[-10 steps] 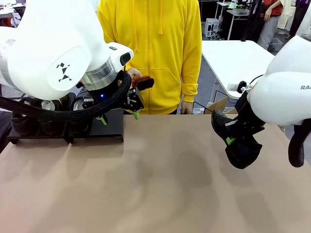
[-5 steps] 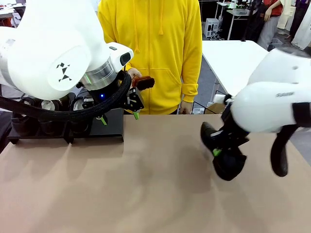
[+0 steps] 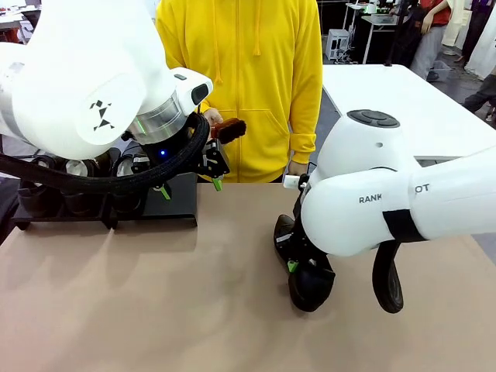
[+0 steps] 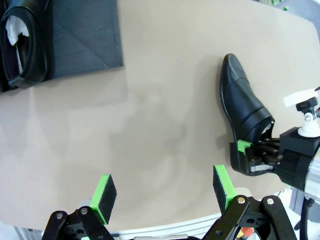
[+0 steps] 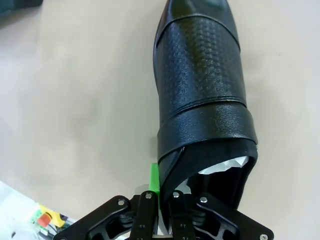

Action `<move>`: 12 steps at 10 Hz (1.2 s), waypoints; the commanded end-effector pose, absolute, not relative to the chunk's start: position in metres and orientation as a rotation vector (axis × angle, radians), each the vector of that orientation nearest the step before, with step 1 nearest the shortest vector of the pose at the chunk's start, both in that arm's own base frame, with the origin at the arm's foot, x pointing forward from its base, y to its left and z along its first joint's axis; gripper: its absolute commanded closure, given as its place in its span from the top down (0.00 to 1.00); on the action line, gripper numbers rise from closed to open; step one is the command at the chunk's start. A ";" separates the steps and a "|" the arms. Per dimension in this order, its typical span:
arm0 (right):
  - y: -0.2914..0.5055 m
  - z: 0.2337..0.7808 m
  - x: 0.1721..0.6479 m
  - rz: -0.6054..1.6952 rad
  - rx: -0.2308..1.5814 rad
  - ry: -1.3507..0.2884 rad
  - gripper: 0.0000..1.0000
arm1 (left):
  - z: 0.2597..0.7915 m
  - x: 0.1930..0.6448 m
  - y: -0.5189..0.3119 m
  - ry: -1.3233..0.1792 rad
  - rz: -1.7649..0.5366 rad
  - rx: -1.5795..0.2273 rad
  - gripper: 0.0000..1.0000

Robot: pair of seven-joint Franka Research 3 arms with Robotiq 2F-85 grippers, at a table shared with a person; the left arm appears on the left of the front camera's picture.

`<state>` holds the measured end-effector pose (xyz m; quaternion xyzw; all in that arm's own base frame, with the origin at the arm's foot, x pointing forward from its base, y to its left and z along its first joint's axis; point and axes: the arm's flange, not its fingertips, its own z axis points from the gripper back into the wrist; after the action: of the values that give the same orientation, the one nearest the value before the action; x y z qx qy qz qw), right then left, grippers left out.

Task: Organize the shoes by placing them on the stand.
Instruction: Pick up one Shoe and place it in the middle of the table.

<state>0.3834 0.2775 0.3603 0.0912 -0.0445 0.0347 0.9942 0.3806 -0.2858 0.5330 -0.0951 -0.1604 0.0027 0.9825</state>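
Note:
My right gripper (image 3: pixel 294 266) is shut on the heel-side rim of a glossy black shoe (image 3: pixel 308 284), held just above the middle of the table with its toe pointing to the far side. In the right wrist view that shoe (image 5: pixel 200 85) points away from the gripper (image 5: pixel 163 186), with white paper in its opening. The left wrist view shows the same shoe (image 4: pixel 243 107) in the right gripper (image 4: pixel 253 155). My left gripper (image 3: pixel 191 188) stands open over the table, short of the black stand (image 3: pixel 174 203); between its green pads (image 4: pixel 103 192) is bare table. Another shoe (image 4: pixel 25 45) sits on the stand (image 4: pixel 85 37).
A person in a yellow hoodie (image 3: pixel 248 85) stands at the far edge, one hand holding a brown object (image 3: pixel 227 130). Dark shoes (image 3: pixel 46 198) line the stand's left part. A white table (image 3: pixel 387 93) stands behind at the right.
My right arm has swung left and down with the shoe, from the table's right side to its middle. The left arm has stayed still.

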 end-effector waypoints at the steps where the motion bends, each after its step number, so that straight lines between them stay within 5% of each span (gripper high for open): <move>1: 0.285 0.363 0.395 0.000 0.165 -0.110 0.04 | 0.534 0.381 -0.283 -0.318 -0.006 -0.204 1.00; 6: 0.280 0.375 0.389 0.002 0.216 -0.100 0.96 | 0.534 0.381 -0.283 -0.318 -0.006 -0.204 1.00; 9: 0.252 0.404 0.374 0.004 0.333 -0.126 1.00 | 0.534 0.381 -0.283 -0.318 -0.006 -0.204 1.00; 12: 0.276 0.386 0.390 -0.008 0.229 -0.121 1.00 | 0.534 0.381 -0.283 -0.318 -0.006 -0.204 1.00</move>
<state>0.3852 0.2705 0.3890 0.1234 -0.0570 -0.0016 0.9907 0.3807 -0.2857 0.5331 -0.0951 -0.1605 0.0028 0.9824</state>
